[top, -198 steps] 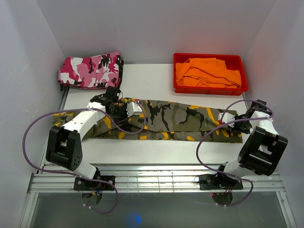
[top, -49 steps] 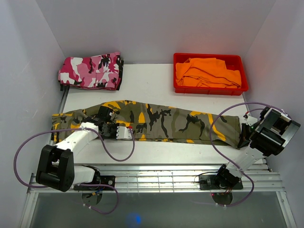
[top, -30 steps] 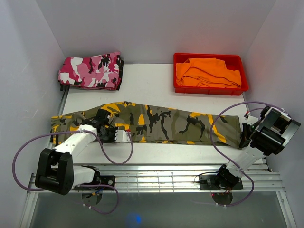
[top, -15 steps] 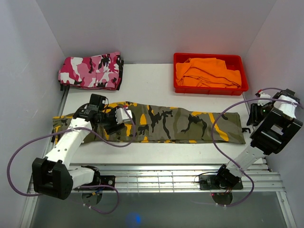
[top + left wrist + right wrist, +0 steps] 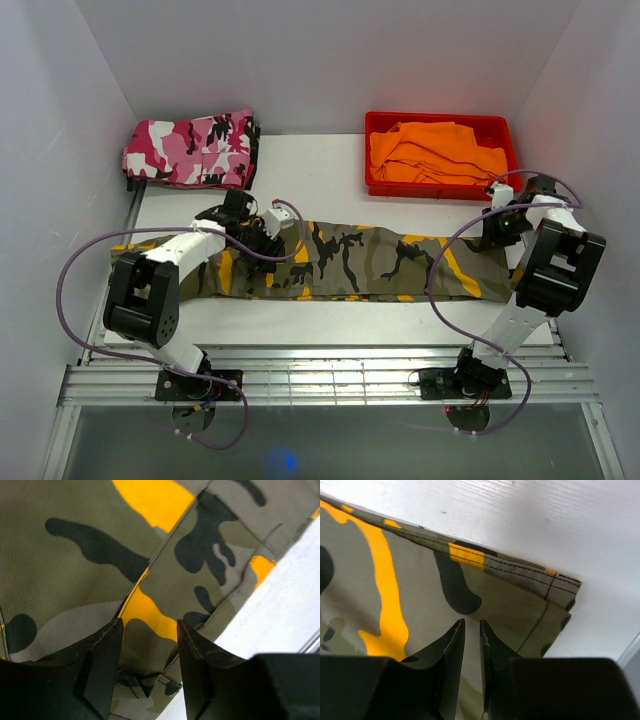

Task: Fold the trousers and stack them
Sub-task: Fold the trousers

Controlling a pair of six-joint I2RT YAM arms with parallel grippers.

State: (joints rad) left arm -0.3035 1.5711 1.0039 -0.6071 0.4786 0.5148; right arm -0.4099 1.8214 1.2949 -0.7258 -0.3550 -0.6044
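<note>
Sitting at the far-left corner of the tabletop, the pink camo trousers are already folded. They look like the base of the stack, so the next folded pair probably goes on top.

The left gripper is low over the wider left end of the green camo trousers. In the left wrist view its fingers are parted with cloth showing flat between them. A small bunch of cloth sits low in the gap, but nothing is clamped. Likely placed there to take hold of that end for a fold.

The green camo trousers lie lengthwise across the middle of the tabletop, legs doubled into one long strip. That suits a crosswise fold, which is not yet done.

The red bin at the far right holds orange garments, loosely piled, apart from the strip.

The right gripper is over the right end of the strip. In the right wrist view its fingers are almost together with only a thin slit between. The stitched hem corner lies flat just beyond, and no cloth is seen pinched. Probably lining up on the hem to carry it leftward; it would need to open first.

Risk: grabbing only the top layer.
</note>
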